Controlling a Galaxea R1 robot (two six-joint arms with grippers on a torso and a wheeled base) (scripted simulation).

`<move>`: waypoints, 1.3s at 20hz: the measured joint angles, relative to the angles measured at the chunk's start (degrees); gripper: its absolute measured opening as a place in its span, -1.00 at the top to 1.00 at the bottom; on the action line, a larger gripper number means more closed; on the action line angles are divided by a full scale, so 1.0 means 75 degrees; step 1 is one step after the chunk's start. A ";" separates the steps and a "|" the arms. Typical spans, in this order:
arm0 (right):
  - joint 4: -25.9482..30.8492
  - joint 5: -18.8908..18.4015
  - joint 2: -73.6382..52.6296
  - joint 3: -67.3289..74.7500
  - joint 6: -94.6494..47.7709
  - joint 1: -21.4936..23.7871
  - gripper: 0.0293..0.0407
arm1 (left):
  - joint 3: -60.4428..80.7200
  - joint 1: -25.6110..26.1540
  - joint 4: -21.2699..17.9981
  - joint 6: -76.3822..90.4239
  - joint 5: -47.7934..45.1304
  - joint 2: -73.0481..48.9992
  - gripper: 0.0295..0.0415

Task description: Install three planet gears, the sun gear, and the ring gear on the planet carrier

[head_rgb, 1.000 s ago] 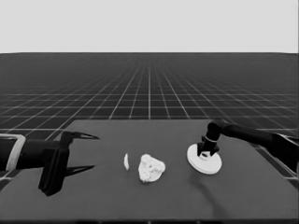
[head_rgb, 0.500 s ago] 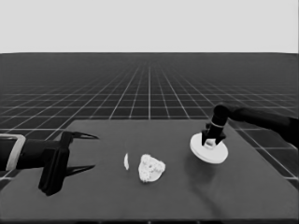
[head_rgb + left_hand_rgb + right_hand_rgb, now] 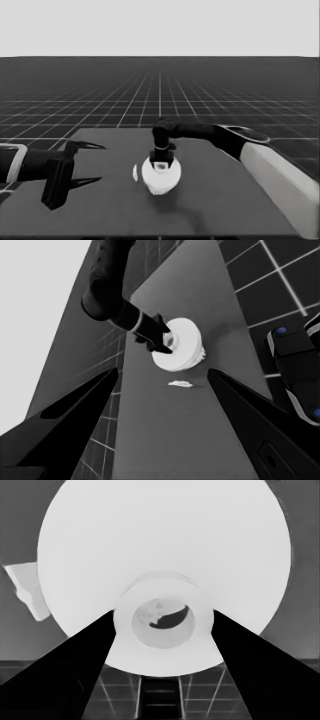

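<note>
Near the middle of the dark bench, the larger round part, a thick white disc with a raised hub and a centre hole, sits over the spot where other white parts lie, a bit of white showing at its lower edge. Whether it rests on them or hangs just above, I cannot tell. The right tool comes down on it from above, its black fingers closed against the raised hub on either side. Just beside the disc lies a thin white piece. Over the bench's left end the left tool waits, fingers spread apart, holding nothing.
</note>
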 joint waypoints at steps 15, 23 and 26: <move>-0.0707 0.0212 0.0135 -0.0449 -0.0015 -0.0766 0.03 | 0.0000 0.0000 0.0000 0.0000 0.0000 0.0000 -0.49; -0.0706 0.0211 0.0128 -0.0458 0.0512 -0.0847 0.03 | 0.0000 0.0000 0.0000 0.0000 0.0000 0.0000 -0.49; -0.0706 0.0212 0.0126 -0.0460 0.0712 -0.0858 0.03 | 0.0000 0.0000 0.0000 0.0000 0.0000 0.0000 -0.49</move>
